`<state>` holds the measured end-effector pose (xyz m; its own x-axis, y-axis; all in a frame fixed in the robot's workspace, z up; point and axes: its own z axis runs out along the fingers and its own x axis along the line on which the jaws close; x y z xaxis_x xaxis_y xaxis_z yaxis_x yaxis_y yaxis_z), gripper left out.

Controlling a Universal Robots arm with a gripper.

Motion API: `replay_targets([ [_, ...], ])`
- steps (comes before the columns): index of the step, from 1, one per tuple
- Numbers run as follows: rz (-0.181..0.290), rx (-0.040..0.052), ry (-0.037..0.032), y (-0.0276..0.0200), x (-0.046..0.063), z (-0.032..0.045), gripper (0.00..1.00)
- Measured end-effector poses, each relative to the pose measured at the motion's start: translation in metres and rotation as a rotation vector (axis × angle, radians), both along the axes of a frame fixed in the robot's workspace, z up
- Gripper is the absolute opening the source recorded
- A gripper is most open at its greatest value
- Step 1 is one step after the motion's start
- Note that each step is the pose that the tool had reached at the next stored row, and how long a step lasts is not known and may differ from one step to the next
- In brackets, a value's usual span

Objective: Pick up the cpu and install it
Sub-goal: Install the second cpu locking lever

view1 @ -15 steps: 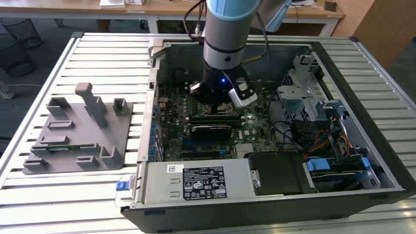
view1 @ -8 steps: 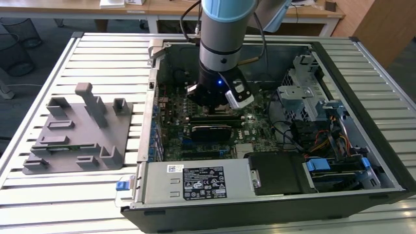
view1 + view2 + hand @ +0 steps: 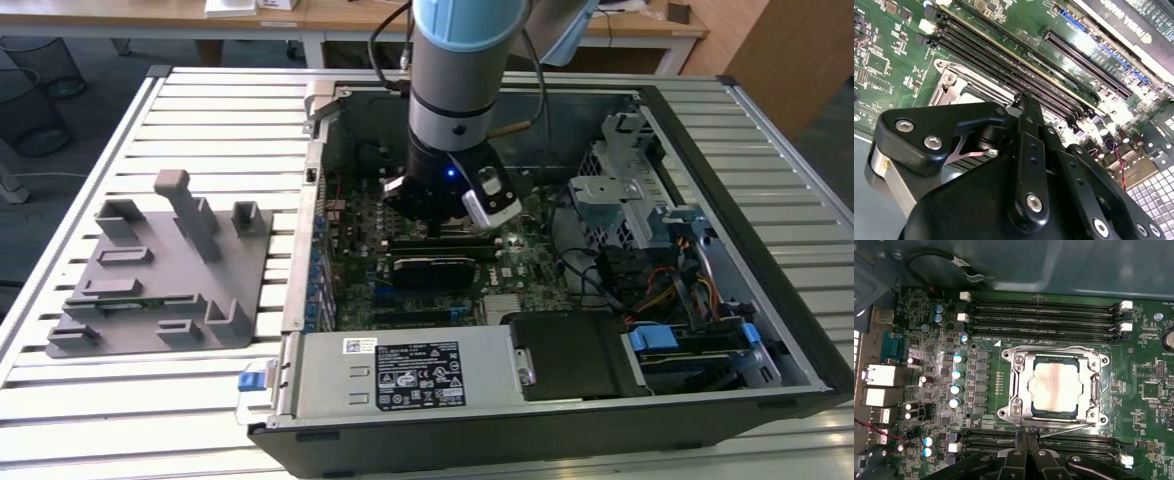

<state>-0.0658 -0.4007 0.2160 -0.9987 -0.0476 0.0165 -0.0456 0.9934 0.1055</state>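
Observation:
The cpu [image 3: 1055,384], a flat square chip with a shiny silver top, lies inside the metal-framed socket [image 3: 1016,371] on the green motherboard [image 3: 944,405] in the first wrist view. My gripper [image 3: 1026,436] hovers just beside one edge of the socket, over a thin wire lever [image 3: 1066,428]. Its black fingers are pressed together with nothing between them. In the second wrist view the shut gripper [image 3: 1023,100] points down at the socket frame [image 3: 954,82]. In the exterior view the gripper [image 3: 438,222] reaches down into the open computer case [image 3: 747,250].
Long memory slots [image 3: 1044,315] run on both sides of the socket. A grey fixture plate [image 3: 154,270] with upright posts stands on the slatted table at the exterior view's left. A power supply [image 3: 400,375], drive cage [image 3: 621,195] and cables crowd the case.

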Motion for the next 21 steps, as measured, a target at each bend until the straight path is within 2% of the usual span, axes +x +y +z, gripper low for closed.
replay_targets([
  [5, 0.0, 0.0093, 0.0, -0.0038, -0.0017, 0.0, 0.11],
  [12, 0.0, 0.0284, 0.0, -0.0076, -0.0054, 0.0, 0.11],
  [21, 0.0, 0.0387, 0.0, -0.0094, -0.0086, -0.0035, 0.11],
])
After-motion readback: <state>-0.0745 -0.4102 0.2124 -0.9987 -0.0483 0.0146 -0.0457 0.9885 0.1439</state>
